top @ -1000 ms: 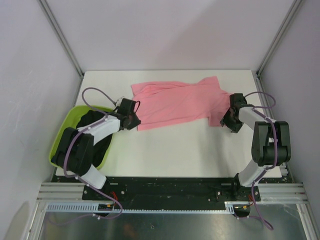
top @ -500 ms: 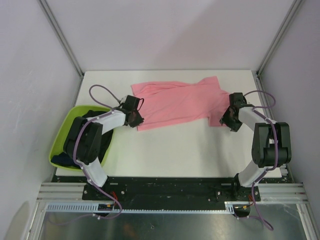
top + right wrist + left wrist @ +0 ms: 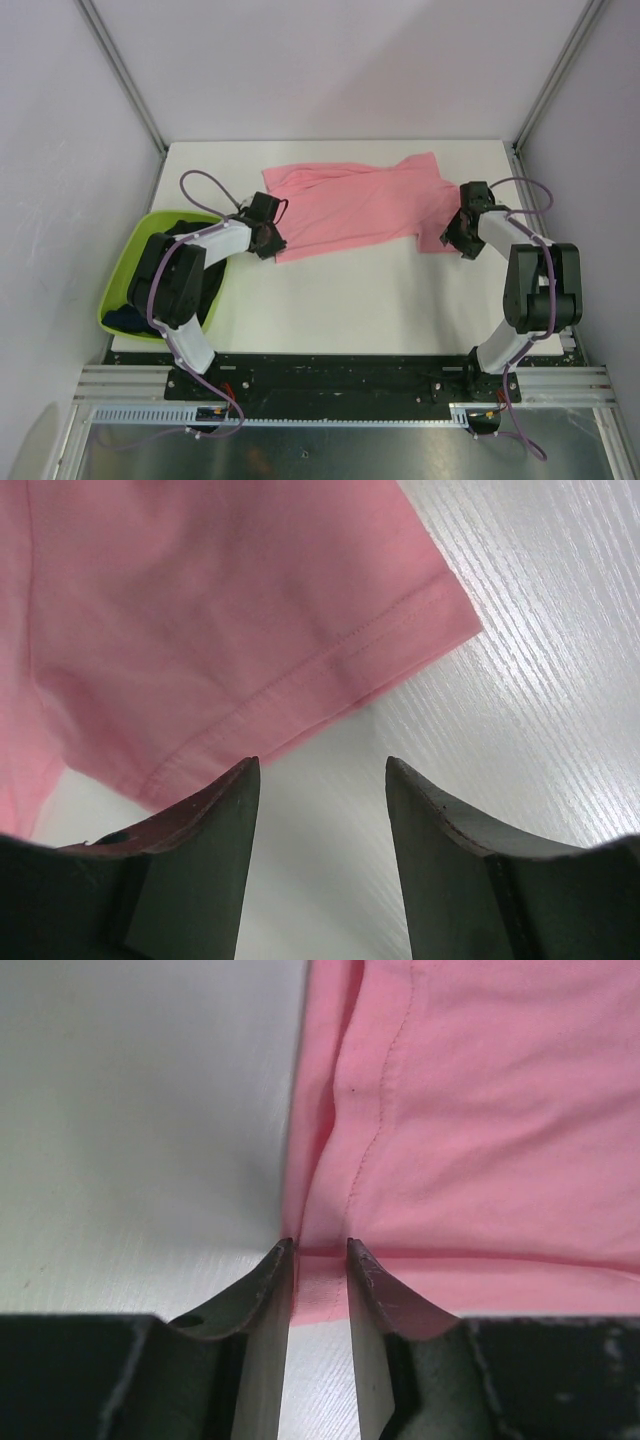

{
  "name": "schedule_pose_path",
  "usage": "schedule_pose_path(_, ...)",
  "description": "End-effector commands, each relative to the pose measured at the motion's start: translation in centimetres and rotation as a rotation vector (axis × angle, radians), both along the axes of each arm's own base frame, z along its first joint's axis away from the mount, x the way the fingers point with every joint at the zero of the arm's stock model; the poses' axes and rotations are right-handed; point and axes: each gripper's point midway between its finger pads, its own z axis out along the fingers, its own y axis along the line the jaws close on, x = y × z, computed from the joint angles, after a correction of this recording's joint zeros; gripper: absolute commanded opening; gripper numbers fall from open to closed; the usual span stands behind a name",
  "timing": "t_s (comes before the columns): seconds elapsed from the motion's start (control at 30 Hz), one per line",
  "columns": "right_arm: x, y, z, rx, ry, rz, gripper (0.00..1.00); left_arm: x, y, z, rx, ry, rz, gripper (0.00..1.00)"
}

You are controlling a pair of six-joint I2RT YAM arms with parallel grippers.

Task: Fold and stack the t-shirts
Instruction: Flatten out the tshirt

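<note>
On your far left, the green tub sits at the edge of the desk. The dark t-shirts are piled inside it, and the left arm hides part of them. Just beside the tub, your left tool is down low at the near left corner of the pink t-shirt. Its two fingers are almost together with a thin bit of pink edge between them, so it looks like it is about to pinch the shirt, though the wrist view is very close up. The pink t-shirt lies spread out across the middle of the desk, toward the far side. On the right, your right tool sits by the shirt's sleeve. Its fingers are wide apart and hold nothing. The sleeve's hem lies just in front of them, and the bare white desk shows in the gap.
</note>
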Motion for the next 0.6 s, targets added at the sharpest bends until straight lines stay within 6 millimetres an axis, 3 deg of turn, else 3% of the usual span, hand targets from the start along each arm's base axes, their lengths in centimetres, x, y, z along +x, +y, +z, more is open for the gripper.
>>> schedule_pose_path(0.0,1.9,-0.3,1.0,-0.012,-0.047,-0.008,0.58,0.2,0.7,0.6,0.033,-0.013,-0.004,0.33)
schedule_pose_path(0.1,2.8,-0.3,1.3,-0.011,-0.065,-0.012,0.58,0.7,0.4,0.7,0.032,-0.017,-0.012,0.28)
schedule_pose_path(0.2,4.1,-0.4,1.8,-0.016,-0.100,-0.015,0.58,1.4,0.2,1.4,0.027,-0.039,-0.018,0.15)
schedule_pose_path(0.3,5.2,-2.0,2.2,-0.027,-0.126,-0.055,0.59,1.7,0.0,2.3,0.021,-0.060,-0.028,0.03)
schedule_pose_path(0.57,8.3,-5.5,2.4,-0.052,-0.183,-0.116,0.61,0.0,1.3,3.7,0.027,-0.097,0.000,0.00)
